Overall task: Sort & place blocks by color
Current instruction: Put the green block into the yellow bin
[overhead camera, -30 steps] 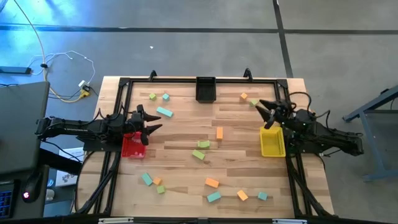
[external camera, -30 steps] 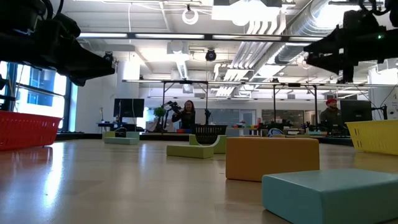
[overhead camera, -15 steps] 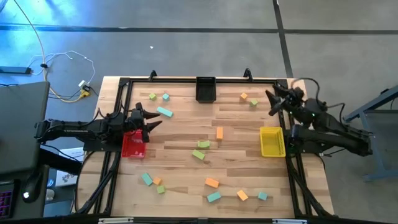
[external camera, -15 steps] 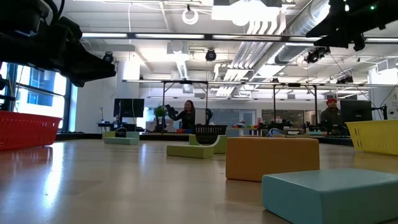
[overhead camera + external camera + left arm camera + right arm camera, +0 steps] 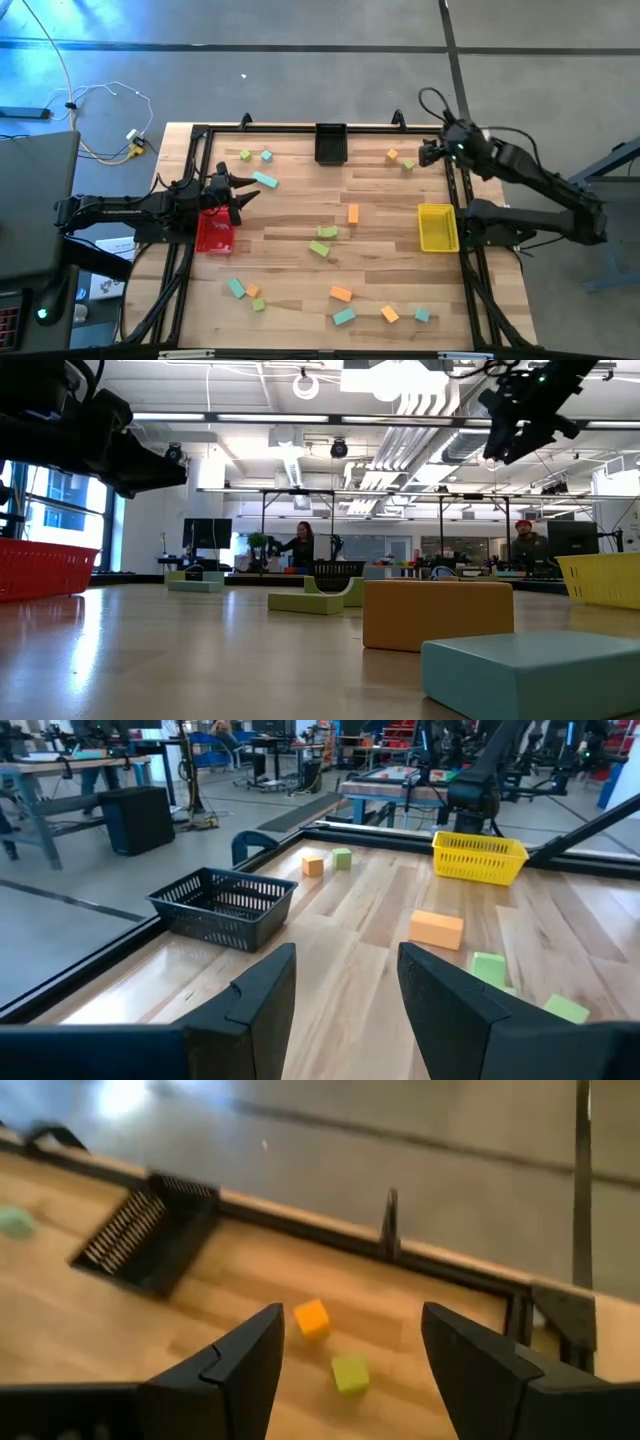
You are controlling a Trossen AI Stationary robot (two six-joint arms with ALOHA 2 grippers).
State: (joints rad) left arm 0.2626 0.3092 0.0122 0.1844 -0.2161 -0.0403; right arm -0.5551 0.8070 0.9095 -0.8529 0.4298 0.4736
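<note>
Three bins sit on the tabletop (image 5: 300, 215): red bin (image 5: 214, 233), yellow bin (image 5: 437, 228), black bin (image 5: 331, 143). The low view and the left wrist view show people in the room behind. The left gripper (image 5: 240, 194), jaws apart and empty, hangs beside the red bin. The right gripper (image 5: 426, 155), jaws apart (nothing between), hovers beyond the yellow bin, near an orange block (image 5: 312, 1320) and a green block (image 5: 350, 1374); other blocks lie scattered between bins.

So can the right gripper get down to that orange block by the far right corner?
Probably yes: the right gripper is open, the orange block lies beside it, with only a green block nearby.
</note>
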